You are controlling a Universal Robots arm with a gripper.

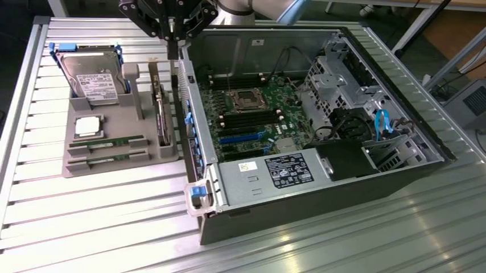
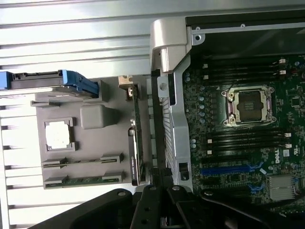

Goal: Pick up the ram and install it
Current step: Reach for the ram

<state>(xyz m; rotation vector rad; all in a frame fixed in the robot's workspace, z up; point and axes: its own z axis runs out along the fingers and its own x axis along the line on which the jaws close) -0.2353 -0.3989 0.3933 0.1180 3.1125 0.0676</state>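
Observation:
Two green ram sticks (image 1: 106, 141) (image 1: 108, 160) stand on edge in slots at the near end of a grey holder (image 1: 114, 122) on the exterior view's left. In the wrist view the same sticks (image 2: 83, 162) (image 2: 86, 180) lie side by side. My gripper (image 1: 174, 52) hangs high over the gap between the holder and the open computer case (image 1: 319, 131), well apart from the ram. Its fingers look pressed together with nothing between them. In the wrist view the gripper (image 2: 160, 183) is above the case's side wall. Long black memory slots (image 2: 248, 140) flank the processor socket (image 2: 250, 106).
The holder also carries a silver hard drive (image 1: 93, 79) in a blue bracket, a square processor chip (image 1: 88, 126) and an upright card (image 1: 161, 114). The case's metal side wall (image 1: 190, 114) rises right beside the holder. All of it rests on a slatted aluminium table (image 1: 99, 216).

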